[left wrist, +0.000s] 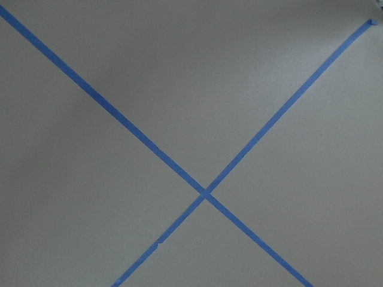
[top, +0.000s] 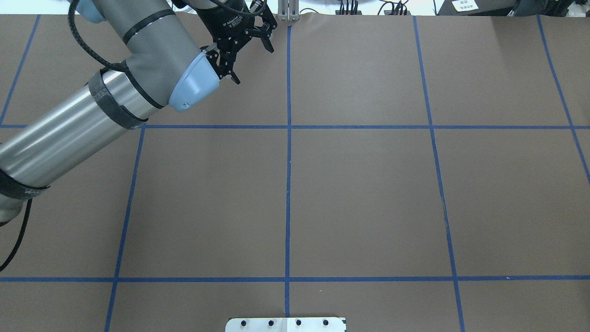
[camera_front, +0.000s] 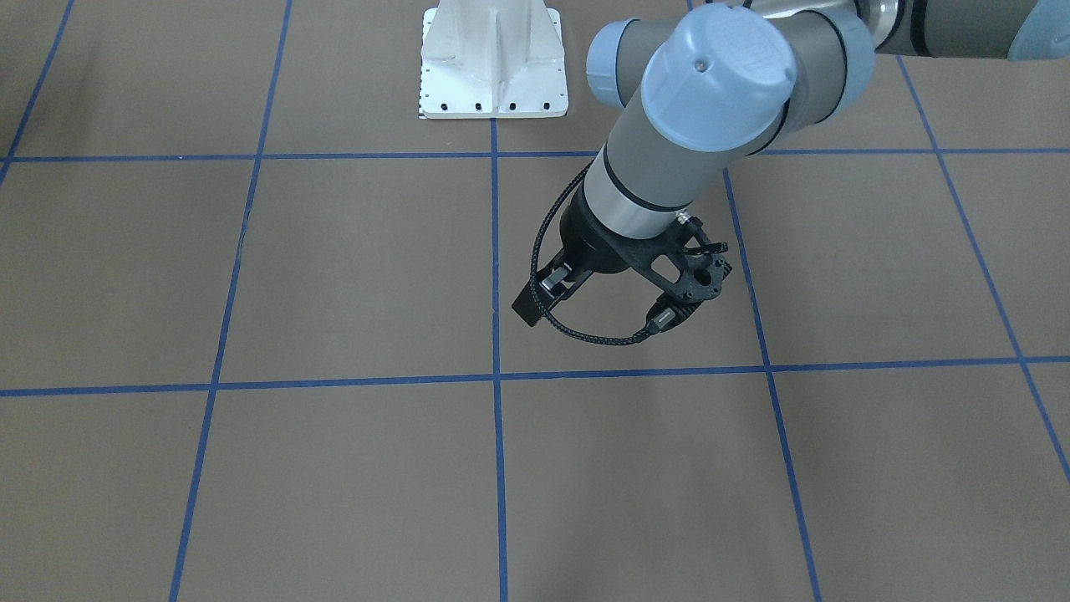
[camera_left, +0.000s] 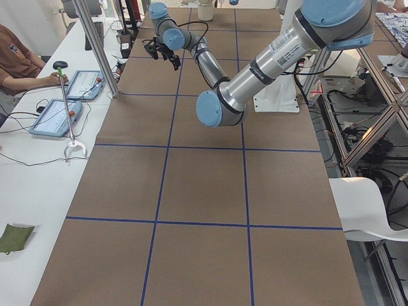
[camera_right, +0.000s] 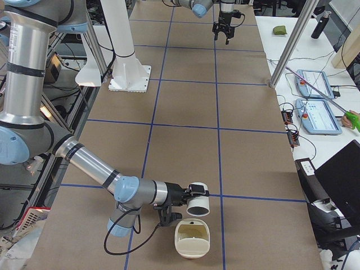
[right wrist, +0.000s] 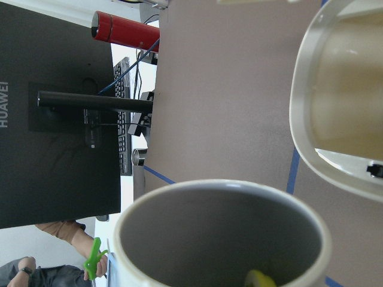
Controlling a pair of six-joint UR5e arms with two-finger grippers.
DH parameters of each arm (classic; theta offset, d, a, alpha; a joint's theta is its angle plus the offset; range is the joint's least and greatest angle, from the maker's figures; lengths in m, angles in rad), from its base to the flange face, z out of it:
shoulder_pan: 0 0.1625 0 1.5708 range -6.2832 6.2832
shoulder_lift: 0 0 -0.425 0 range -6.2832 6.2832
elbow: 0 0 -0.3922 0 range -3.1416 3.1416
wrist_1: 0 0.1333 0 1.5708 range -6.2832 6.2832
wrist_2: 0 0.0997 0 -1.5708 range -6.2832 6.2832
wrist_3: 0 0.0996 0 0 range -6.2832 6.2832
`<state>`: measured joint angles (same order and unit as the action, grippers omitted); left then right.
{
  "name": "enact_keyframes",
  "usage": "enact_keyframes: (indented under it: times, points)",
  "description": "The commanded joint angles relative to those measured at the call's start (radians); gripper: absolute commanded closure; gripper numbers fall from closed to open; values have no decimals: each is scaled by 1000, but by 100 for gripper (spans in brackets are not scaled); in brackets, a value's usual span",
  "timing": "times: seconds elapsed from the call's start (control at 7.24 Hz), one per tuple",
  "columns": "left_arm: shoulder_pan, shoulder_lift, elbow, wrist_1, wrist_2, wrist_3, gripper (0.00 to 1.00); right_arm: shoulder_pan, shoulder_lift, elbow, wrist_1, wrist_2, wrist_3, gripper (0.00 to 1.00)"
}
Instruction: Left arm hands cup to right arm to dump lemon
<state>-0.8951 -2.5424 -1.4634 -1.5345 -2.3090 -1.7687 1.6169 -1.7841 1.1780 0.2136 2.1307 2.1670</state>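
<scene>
In the exterior right view the right arm (camera_right: 135,194) holds the cream-white cup (camera_right: 198,206) on its side, low over the table, with its mouth towards a cream container (camera_right: 192,239). The right gripper is shut on the cup. In the right wrist view the cup's grey inside (right wrist: 221,239) fills the bottom, and the yellow-green lemon (right wrist: 260,279) lies at its lower lip. The left gripper (top: 251,61) hangs open and empty above the far left of the table. The left arm (camera_front: 669,150) also shows in the front-facing view.
The white arm base plate (camera_front: 493,67) stands mid-table at the robot's side (top: 286,324). The cream container (right wrist: 341,101) lies just past the cup. Tablets (camera_right: 315,112), a black monitor (right wrist: 54,119) and an operator's hand are along the operators' side.
</scene>
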Motion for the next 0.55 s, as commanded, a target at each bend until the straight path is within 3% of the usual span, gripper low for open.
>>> enact_keyframes:
  times: [0.0, 0.41]
  points:
    - [-8, -10, 0, 5, 0, 0, 0, 29, 20, -8, 1, 0, 159, 98]
    - [-25, -19, -2, 5, 3, 2, 0, 83, 25, -14, 3, 5, 385, 97]
